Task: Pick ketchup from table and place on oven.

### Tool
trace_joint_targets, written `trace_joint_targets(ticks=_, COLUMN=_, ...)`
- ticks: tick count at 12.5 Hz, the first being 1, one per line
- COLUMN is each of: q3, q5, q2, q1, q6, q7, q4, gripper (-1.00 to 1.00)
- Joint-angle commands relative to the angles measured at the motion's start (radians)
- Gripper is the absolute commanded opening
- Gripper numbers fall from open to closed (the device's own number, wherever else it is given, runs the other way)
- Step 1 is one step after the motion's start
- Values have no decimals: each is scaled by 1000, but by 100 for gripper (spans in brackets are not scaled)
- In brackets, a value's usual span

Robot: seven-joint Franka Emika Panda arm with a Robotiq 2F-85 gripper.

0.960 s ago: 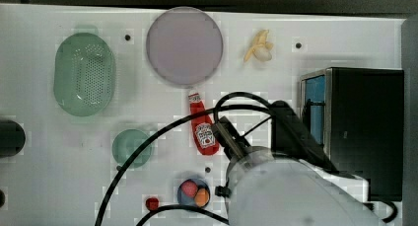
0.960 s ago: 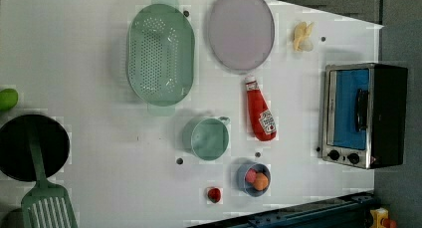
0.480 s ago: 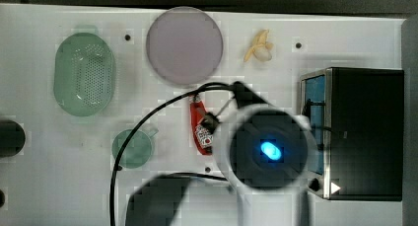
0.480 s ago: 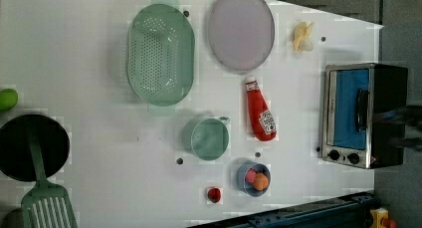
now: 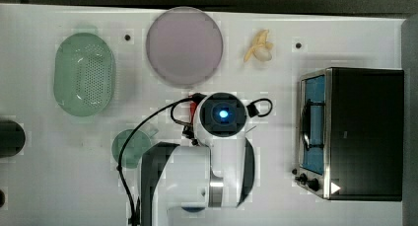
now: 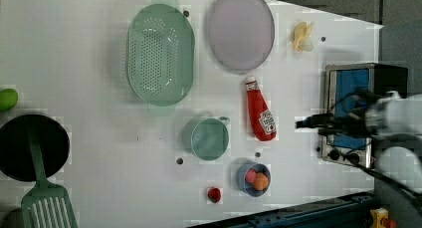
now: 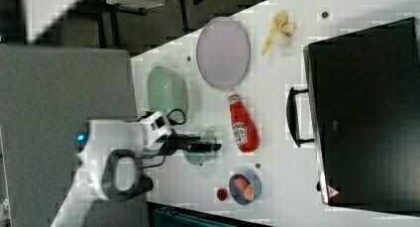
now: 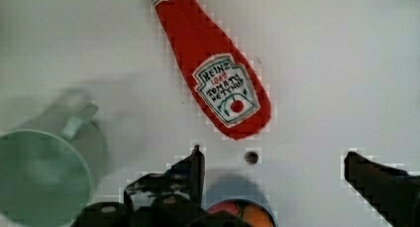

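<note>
I am hovering the gripper [image 8: 272, 160] above the ketchup [image 6: 260, 112], fingers spread wide and holding nothing. In the wrist view both dark fingertips [image 8: 194, 162] frame the table [image 6: 89, 49] just past the bottle's fat end, so I judge the hand needs to slide along the bottle before it descends.

The ketchup is lying flat on its side, label up, cap pointing toward the lilac plate [image 6: 240, 29] and base toward the small blue bowl [image 6: 253, 178] of fruit. The green cup [image 6: 206, 138] is sitting just beside it (close enough that I am worrying about a finger clipping the handle). The oven [image 6: 356, 113] is standing well apart at the left view's right, its black top [image 5: 367, 132] bare, which is why I am treating it as an easy landing spot.

The bottle is lying flat, so I am planning to close across its body rather than its narrow neck.
</note>
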Motion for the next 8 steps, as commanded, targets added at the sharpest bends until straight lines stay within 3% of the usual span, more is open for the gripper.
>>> trace_joint_targets(ticks=1, q3=43, q5=-26, q2=45, q1=6, q6=164, q7=-146, q4=-24, gripper=100)
trace_joint_targets(ticks=5, q3=45, q5=-25, q2=211, q1=5, q6=347, q7=-226, q4=-35, gripper=100)
trace_joint_targets(ticks=8, q3=43, q5=-25, q2=304, q1=3, q6=383, q7=-227, q4=-35, gripper=100)
